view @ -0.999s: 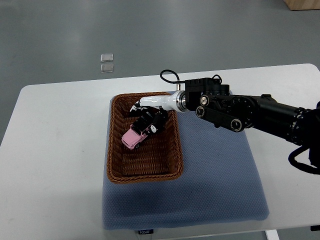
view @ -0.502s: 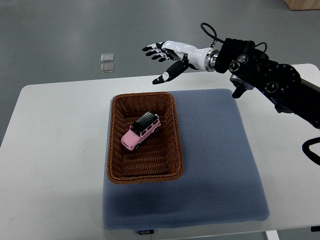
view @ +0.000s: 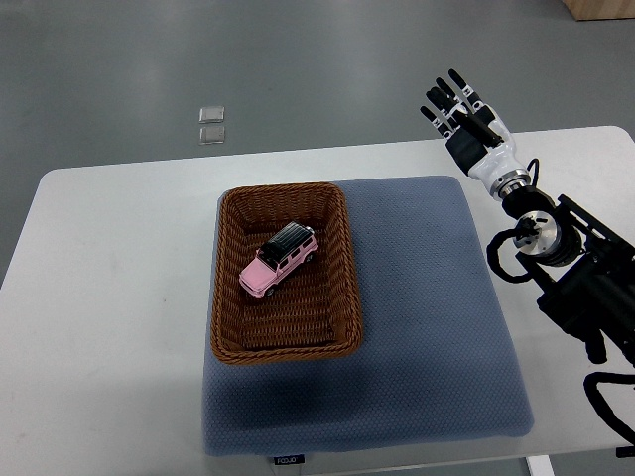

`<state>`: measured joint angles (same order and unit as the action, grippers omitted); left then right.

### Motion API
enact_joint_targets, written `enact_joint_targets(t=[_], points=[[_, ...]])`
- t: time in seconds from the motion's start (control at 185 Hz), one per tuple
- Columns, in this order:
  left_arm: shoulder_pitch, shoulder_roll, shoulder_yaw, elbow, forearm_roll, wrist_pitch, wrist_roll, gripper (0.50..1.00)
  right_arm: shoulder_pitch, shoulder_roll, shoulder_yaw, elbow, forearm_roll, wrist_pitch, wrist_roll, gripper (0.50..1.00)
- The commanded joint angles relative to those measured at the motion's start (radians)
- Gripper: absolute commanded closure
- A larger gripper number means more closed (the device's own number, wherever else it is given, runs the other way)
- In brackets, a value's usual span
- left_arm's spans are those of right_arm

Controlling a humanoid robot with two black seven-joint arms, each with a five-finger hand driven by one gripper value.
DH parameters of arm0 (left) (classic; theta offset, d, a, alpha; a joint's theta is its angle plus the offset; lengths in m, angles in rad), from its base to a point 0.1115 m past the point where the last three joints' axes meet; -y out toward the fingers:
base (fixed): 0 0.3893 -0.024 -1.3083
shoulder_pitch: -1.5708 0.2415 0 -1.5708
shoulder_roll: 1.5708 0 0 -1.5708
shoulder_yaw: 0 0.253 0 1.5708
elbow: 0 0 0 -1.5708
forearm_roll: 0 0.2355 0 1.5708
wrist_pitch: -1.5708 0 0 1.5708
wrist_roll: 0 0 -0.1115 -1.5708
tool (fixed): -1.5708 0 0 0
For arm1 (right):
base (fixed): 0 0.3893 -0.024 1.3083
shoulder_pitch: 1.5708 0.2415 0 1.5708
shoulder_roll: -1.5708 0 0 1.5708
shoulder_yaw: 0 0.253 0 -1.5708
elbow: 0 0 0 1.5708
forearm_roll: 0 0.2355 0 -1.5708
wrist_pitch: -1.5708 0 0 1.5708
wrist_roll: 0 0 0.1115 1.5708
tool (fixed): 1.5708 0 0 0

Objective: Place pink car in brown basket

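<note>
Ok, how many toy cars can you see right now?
1. The pink car lies inside the brown basket, toward its far half. The basket's weave is open to view, so no other car seems hidden.

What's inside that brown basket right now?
Inside the brown basket lies one pink car with a black roof, resting diagonally on the woven bottom. Nothing else shows inside. The weave directly beneath the car is hidden. The basket itself sits on a blue mat.

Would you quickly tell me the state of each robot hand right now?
Left hand: not in view.
Right hand: open, fingers spread, holding nothing, off the table's far edge; the pink toy car lies in the brown wicker basket.
</note>
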<state>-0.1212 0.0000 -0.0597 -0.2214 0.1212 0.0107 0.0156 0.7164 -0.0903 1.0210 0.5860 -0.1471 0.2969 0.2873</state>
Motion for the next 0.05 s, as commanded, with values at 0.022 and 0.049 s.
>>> enact_joint_targets(t=[0.022,0.049], points=[[0.000,0.000,0.000,0.001,0.000,0.000,0.000,0.500,-0.003,0.018,0.001,-0.031,0.018,0.004,0.012,0.589],[0.000,0.000,0.000,0.001,0.000,0.000,0.000,0.500,-0.003,0.018,0.001,-0.031,0.020,0.002,0.012,0.591]])
